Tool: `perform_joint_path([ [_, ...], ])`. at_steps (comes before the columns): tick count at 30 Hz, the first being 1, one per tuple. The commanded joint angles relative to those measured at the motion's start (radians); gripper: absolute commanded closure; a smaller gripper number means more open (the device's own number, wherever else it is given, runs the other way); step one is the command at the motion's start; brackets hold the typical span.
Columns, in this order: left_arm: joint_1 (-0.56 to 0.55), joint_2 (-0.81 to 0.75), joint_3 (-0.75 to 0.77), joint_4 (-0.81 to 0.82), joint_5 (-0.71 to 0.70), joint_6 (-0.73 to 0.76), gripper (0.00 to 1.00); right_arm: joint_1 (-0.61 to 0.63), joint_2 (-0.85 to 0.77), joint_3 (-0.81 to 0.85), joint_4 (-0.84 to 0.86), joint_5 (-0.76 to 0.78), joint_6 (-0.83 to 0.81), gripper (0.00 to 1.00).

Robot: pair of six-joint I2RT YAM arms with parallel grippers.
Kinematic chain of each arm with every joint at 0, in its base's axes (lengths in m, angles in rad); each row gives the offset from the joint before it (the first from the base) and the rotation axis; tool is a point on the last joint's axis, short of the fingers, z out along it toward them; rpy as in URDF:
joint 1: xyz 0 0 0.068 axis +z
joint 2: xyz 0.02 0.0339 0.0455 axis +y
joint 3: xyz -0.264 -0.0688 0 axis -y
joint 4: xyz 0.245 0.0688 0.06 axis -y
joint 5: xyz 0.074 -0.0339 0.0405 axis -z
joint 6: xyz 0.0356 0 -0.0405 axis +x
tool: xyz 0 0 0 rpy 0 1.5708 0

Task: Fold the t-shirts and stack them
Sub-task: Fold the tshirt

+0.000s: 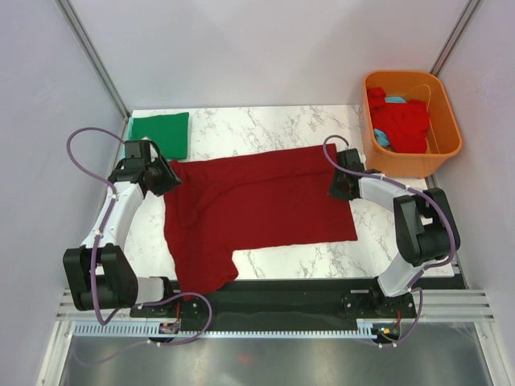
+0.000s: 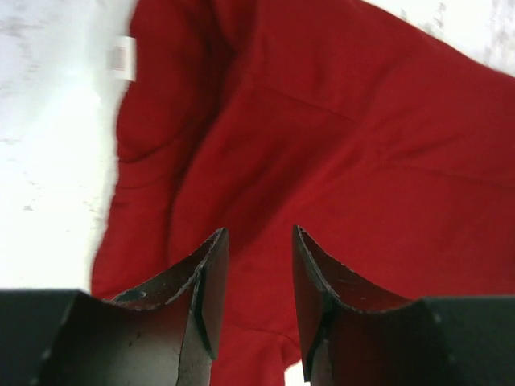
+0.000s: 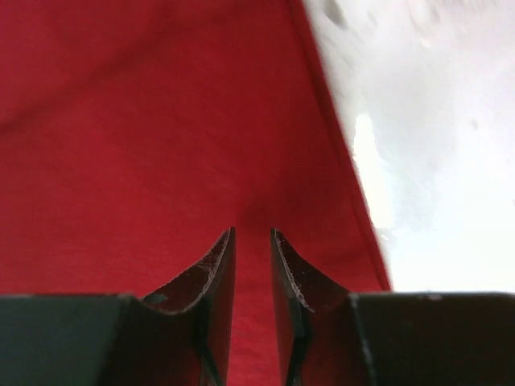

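Top external, maroon t-shirt (image 1: 257, 205) spread flat, green t-shirt (image 1: 159, 133) folded

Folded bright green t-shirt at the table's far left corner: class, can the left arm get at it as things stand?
Probably yes. The left pincer is open over the dark maroon t-shirt, right beside the folded bright green t-shirt; nothing lies on it or between them.
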Motion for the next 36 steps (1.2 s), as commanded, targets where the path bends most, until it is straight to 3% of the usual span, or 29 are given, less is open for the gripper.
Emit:
perform_joint_path([
  [1, -0.001, -0.005, -0.002, 0.038, 0.177, 0.044, 0.55, 0.000, -0.012, -0.050, 0.020, 0.095, 0.079, 0.69],
  [5, -0.001, -0.010, -0.018, 0.043, 0.099, 0.019, 0.55, -0.010, -0.009, -0.110, -0.003, 0.206, 0.122, 0.70],
  [8, 0.015, -0.014, -0.039, 0.048, -0.038, -0.036, 0.46, -0.026, -0.020, -0.144, -0.038, 0.267, 0.156, 0.71],
  [14, 0.106, 0.012, -0.082, 0.066, -0.070, -0.110, 0.46, -0.064, -0.090, -0.178, -0.090, 0.326, 0.176, 0.71],
  [20, 0.117, 0.151, -0.125, 0.103, -0.026, -0.128, 0.50, -0.064, -0.156, -0.194, -0.100, 0.321, 0.165, 0.71],
  [24, 0.117, 0.228, -0.166, 0.166, 0.083, -0.139, 0.59, -0.064, -0.187, -0.191, -0.100, 0.321, 0.150, 0.71],
  [31, 0.101, 0.251, -0.205, 0.272, 0.181, -0.137, 0.58, -0.066, -0.233, -0.176, -0.101, 0.316, 0.128, 0.71],
  [36, -0.001, 0.214, -0.190, 0.282, 0.149, -0.136, 0.58, -0.064, -0.253, -0.156, -0.107, 0.275, 0.091, 0.71],
])
